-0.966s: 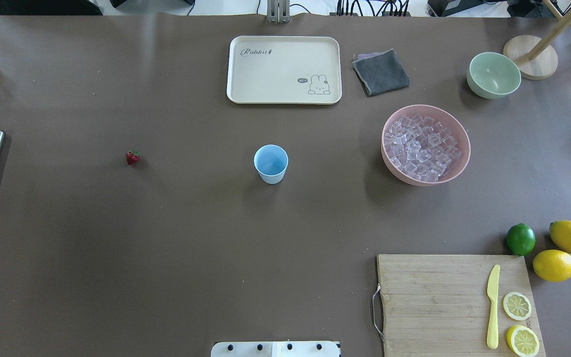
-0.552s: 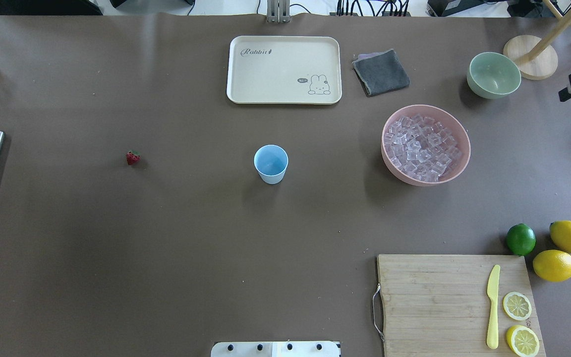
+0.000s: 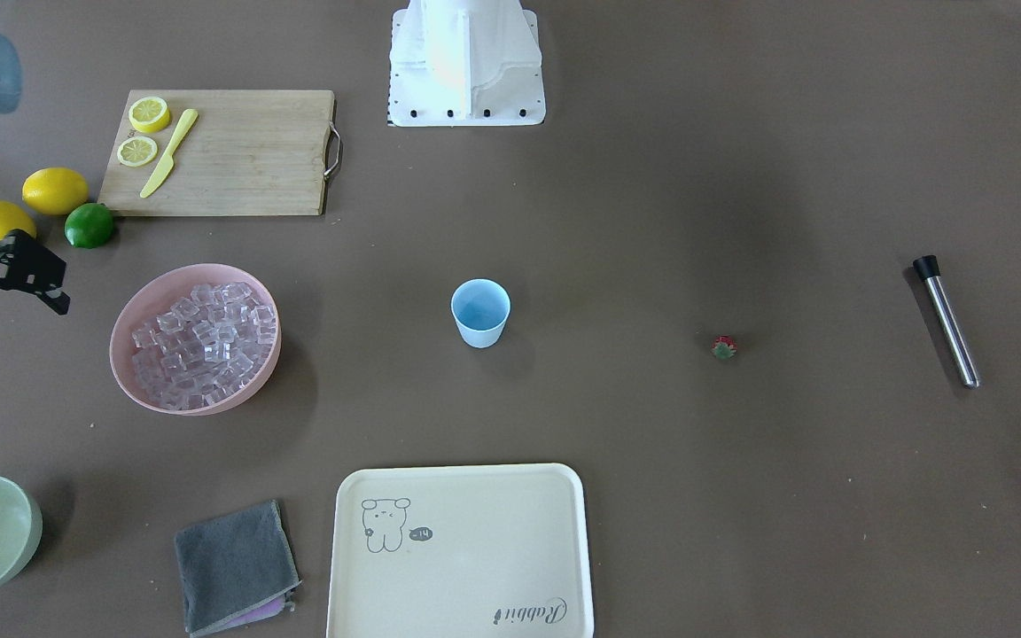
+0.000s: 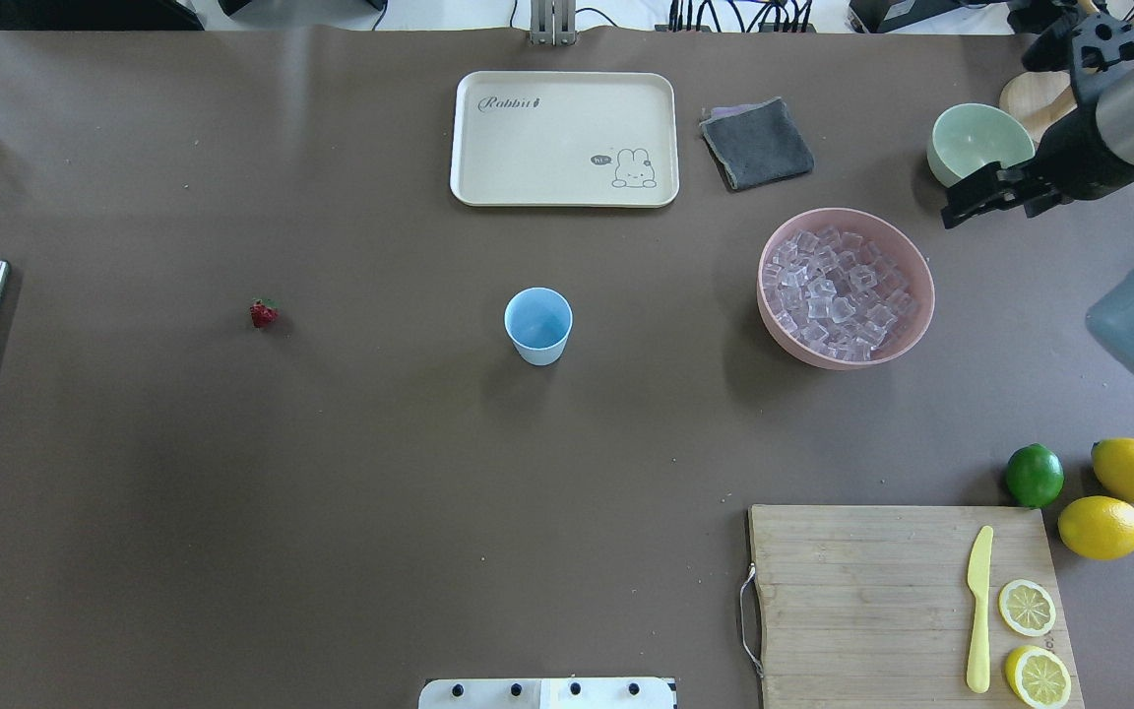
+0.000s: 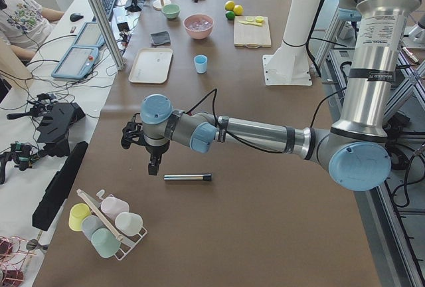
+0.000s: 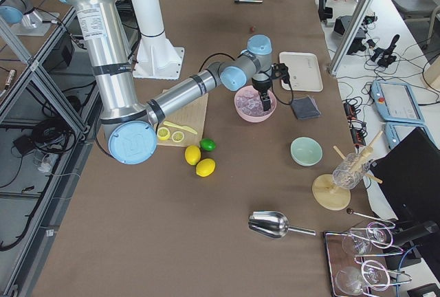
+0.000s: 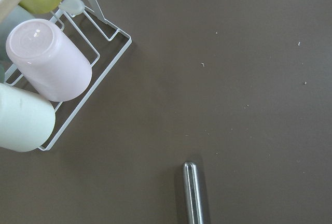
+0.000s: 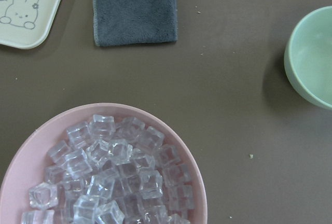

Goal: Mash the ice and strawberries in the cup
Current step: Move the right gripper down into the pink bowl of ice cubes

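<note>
Looking down on a brown table (image 4: 331,512). Finding the cup (image 4: 537,325) standing upright near the middle, seemingly empty and well apart from everything else. Finding the ice (image 4: 838,293) heaped in a pink bowl (image 4: 772,330) to the cup's right in the overhead view. Finding the strawberry (image 4: 263,313) lying alone on the table, well to the cup's left.

Hovering the right gripper (image 4: 982,202) above the table between the pink bowl and a pale green bowl (image 4: 980,148), near the pink bowl's far rim, fingers spread and holding nothing. Holding the left gripper (image 5: 153,164) low above a metal rod (image 5: 188,177) at the table's left end, spread wide.

Judging this to be the very start, with fetching ice as the step in hand. Advising, for doing it well:

- Centring over the top of the heap rather than the rim.
- Coming down straight.
- Narrowing onto a single cube sitting proud of its neighbours.
- Closing on two flat opposite faces, since glassy cubes are likely to slip or squirt sideways.
- Lifting clear of the bowl wall before travelling.
- Letting go low over the cup's mouth, so as not to be knocking over so light a cup.
</note>
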